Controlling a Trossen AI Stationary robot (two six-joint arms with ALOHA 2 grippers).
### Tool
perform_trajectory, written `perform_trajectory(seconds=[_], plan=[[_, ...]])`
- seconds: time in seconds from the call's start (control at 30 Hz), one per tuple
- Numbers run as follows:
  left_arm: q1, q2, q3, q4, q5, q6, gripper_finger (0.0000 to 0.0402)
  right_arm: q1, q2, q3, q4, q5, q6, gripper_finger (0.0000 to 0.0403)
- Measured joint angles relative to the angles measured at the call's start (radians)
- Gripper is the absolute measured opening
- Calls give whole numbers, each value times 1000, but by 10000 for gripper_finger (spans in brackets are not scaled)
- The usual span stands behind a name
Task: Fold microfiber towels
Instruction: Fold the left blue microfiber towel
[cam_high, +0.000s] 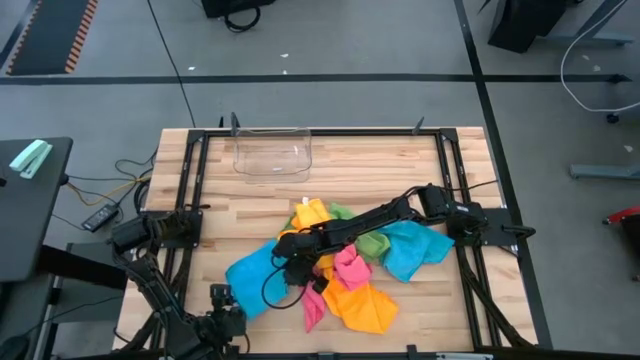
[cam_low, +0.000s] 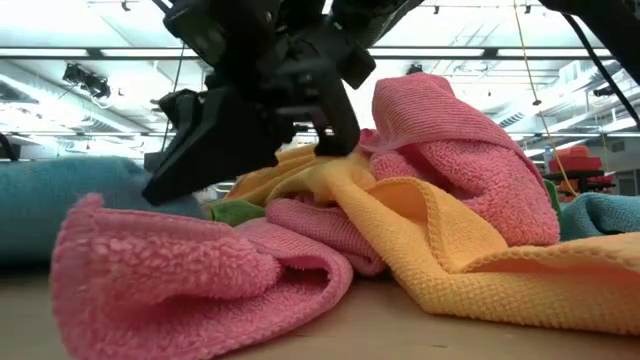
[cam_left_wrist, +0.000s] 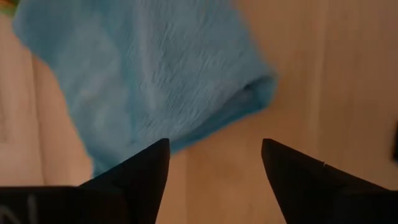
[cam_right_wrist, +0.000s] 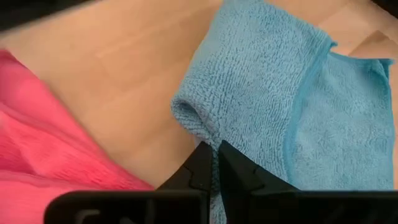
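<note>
While the left gripper gapes over bare wood, the right gripper apparently pinches the blue towel's edge.

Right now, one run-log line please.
right gripper: shut on blue microfiber towel | left gripper: open, above towel's edge | pile of bright towels: unfolded

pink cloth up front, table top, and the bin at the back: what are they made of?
Pink towel: looks like microfiber terry, a fuzzy looped pile, matte.
Wooden table top: looks like butcher-block wood, with visible jointed planks and grain.
Clear bin: probably plastic, see-through and glossy.
</note>
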Motion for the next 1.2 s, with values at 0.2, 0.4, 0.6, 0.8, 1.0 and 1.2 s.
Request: perform_trajectory(seconds=[0.2, 0.4, 0.6, 0.8, 1.0, 1.2], plan=[[0, 0, 0, -6, 18, 0, 229, 3, -1, 64, -84, -87, 27, 26], [0, 5, -8, 100, -37, 14, 204, 10, 0, 72, -96, -117, 63, 26], [1, 7, -58, 206, -64, 8, 186, 16, -1, 73, -96, -124, 122, 26], [1, 7, -115, 407, -60, 8, 183, 15, -1, 73, -94, -126, 186, 26], [-7, -2, -42, 358, -55, 39, 173, 13, -13, 83, -94, -194, 258, 26], [-15, -2, 14, 175, -58, -9, 149, 14, -30, 83, -114, -202, 246, 26]])
